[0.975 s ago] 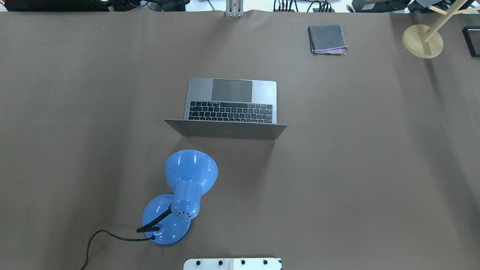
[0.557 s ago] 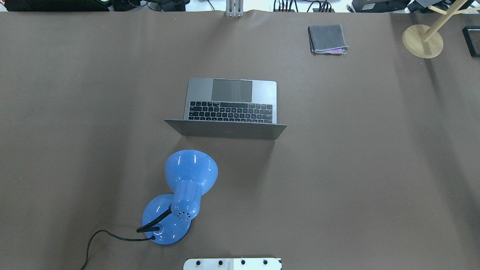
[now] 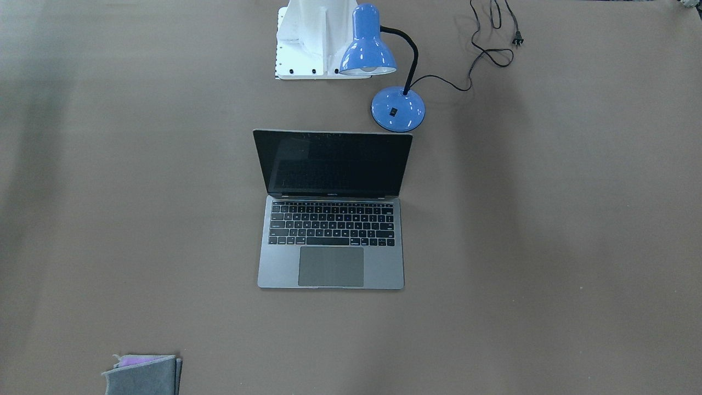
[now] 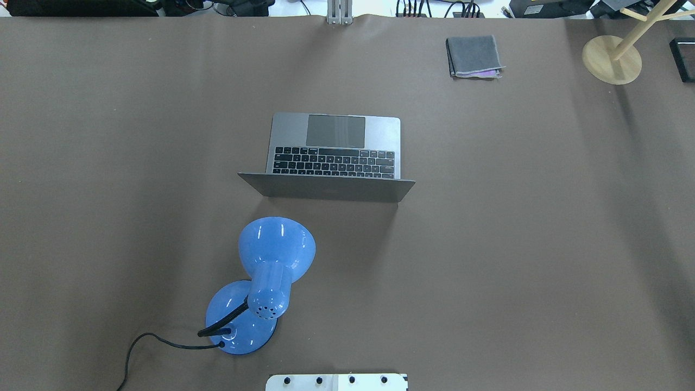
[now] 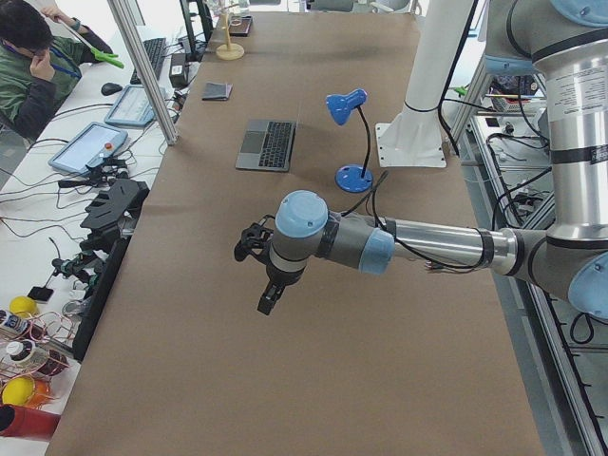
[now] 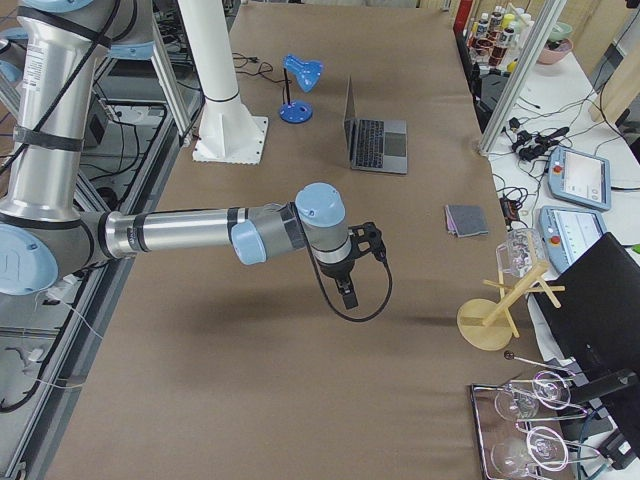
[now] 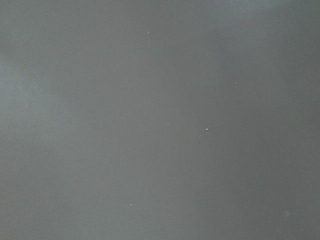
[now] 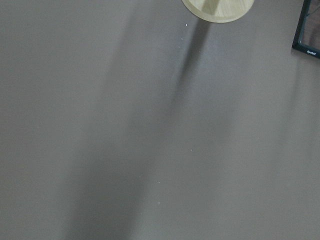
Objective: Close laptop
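Open laptop (image 3: 332, 219) awaits a lid push; left fingers (image 5: 267, 298) and right fingers (image 6: 346, 292) hang far from it, spread or pressed unclear.

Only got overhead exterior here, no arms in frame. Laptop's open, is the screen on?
Observer: No. In the front-facing view the laptop screen is dark.
Operator: Where's the left arm?
Observer: The left gripper hangs over bare table towards the robot's left end, far from the laptop.
Operator: And the right?
Observer: The right gripper hangs over the opposite end, near a wooden stand.
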Tool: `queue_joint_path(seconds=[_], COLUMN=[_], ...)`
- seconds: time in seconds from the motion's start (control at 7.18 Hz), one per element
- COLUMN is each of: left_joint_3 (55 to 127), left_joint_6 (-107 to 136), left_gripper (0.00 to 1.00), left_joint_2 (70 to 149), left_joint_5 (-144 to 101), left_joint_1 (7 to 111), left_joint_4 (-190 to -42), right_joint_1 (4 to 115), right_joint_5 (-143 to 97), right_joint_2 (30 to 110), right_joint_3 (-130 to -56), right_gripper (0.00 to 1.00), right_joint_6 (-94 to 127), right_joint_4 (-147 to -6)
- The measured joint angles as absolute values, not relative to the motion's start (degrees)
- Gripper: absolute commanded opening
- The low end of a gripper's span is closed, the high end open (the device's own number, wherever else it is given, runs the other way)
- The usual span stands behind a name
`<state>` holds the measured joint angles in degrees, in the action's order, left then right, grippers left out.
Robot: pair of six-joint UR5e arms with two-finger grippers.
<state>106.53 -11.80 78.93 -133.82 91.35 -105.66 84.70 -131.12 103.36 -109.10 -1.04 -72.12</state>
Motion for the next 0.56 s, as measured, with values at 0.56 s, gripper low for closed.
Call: queue_joint_path(seconds=[0.56], left_joint_3=[102.3], left_joint_6=[-3.69], left_gripper=[0.99], left_joint_2=[83.21], left_joint_5=[-134.46], left_joint_1=[91.32], left_joint_4=[-118.39], right_joint_1=[84.53], right_joint_5=[-131.85], right_joint_2=[103.06], right_joint_3=[-109.08], right_gripper=[0.99], right_joint_6=[-0.5], right_joint_4=[-66.34])
